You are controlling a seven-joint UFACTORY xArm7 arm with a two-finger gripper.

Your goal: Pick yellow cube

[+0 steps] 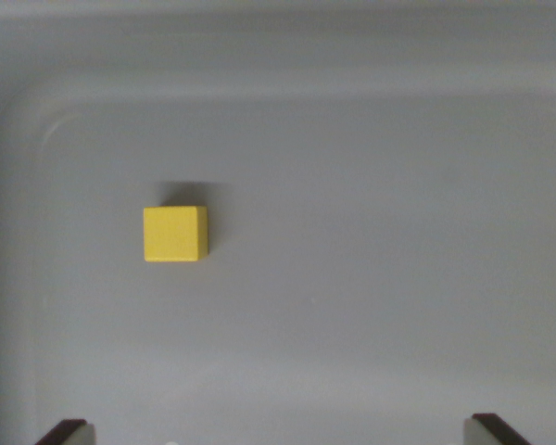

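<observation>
Wrist view showed the yellow cube [175, 234] resting flat on the floor of a pale grey tray [371, 278], left of the tray's centre and slightly above the middle of the picture. Its top face was square to the camera, with a thin strip of its right side visible and a soft shadow just above it. Nothing touched the cube; bare tray floor lay open on all four sides of it, widest toward the wrist view's right. The tray's rounded rim curved well above the cube and ran down the far left, closer to the cube than the right side was. The hand [278, 431] was released: its two dark fingertips [65, 432] peeked in at the bottom corners, spread wide apart, both well below the cube and holding nothing.
</observation>
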